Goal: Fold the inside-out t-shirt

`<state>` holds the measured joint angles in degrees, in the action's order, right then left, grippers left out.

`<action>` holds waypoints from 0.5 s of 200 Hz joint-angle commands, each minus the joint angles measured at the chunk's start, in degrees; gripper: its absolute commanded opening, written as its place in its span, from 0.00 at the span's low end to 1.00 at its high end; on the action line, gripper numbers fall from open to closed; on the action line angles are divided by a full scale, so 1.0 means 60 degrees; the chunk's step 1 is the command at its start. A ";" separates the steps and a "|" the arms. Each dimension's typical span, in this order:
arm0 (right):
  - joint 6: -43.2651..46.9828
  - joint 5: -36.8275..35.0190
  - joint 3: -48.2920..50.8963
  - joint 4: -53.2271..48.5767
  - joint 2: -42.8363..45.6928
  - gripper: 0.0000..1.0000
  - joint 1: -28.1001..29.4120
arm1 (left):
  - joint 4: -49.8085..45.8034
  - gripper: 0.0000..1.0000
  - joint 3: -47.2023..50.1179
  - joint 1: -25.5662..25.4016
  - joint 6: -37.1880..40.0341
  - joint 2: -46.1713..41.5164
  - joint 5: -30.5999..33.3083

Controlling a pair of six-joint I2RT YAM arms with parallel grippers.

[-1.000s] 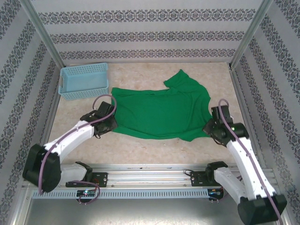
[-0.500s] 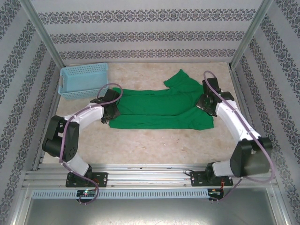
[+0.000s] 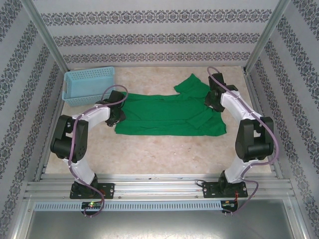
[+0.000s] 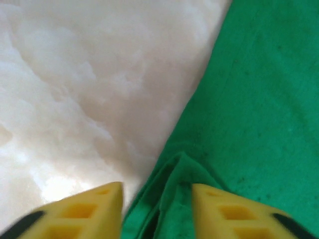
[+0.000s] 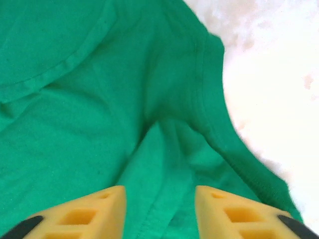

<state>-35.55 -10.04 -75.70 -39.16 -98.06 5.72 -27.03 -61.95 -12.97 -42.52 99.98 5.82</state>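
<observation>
The inside-out t-shirt [image 3: 169, 117] is bright green and lies partly folded over in a wide band across the table's middle, with one sleeve [image 3: 192, 85] sticking out toward the back. My left gripper [image 3: 119, 112] sits at the band's left end. In the left wrist view its jaws [image 4: 157, 201] stand open around a raised ridge of the cloth [image 4: 259, 99]. My right gripper [image 3: 213, 102] hovers above the shirt's right end. Its jaws [image 5: 159, 201] are open over a loose fold of cloth [image 5: 75, 124], not pinching it.
A light blue mesh basket [image 3: 89, 85] stands at the back left, just behind the left arm. Patterned walls and metal posts close in the table on three sides. Bare marbled tabletop [image 3: 164, 154] lies between the shirt and the arm bases.
Both arms swung from the near side toward the back, carrying the shirt's near edge over so only a strip along that side lies folded. Both grippers, shut before, have opened and let the cloth go.
</observation>
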 commanded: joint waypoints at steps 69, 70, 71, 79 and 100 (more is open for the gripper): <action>0.0036 0.1392 0.3538 0.1039 0.2993 0.58 -0.0074 | 0.0705 0.67 0.1023 -0.1480 0.1169 -0.2140 -0.0380; 0.0021 0.1430 0.3588 0.1065 0.3011 0.58 -0.0074 | 0.0715 0.67 0.1016 -0.1512 0.1162 -0.2115 -0.0404; 0.0007 0.1464 0.3627 0.1093 0.3019 0.58 -0.0074 | 0.0727 0.67 0.1020 -0.1550 0.1158 -0.2094 -0.0431; -0.0103 0.1795 0.3927 0.1336 0.3111 0.58 -0.0072 | 0.0899 0.66 0.1031 -0.1741 0.1190 -0.1915 -0.0688; -0.0370 0.2153 0.4395 0.1797 0.2952 0.58 -0.0085 | 0.1120 0.66 0.1031 -0.1902 0.1128 -0.1198 -0.0752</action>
<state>-35.18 -2.37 -52.18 -33.15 -79.75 5.37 -23.18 -56.95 -23.62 -37.23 88.55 2.94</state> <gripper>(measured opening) 0.582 0.660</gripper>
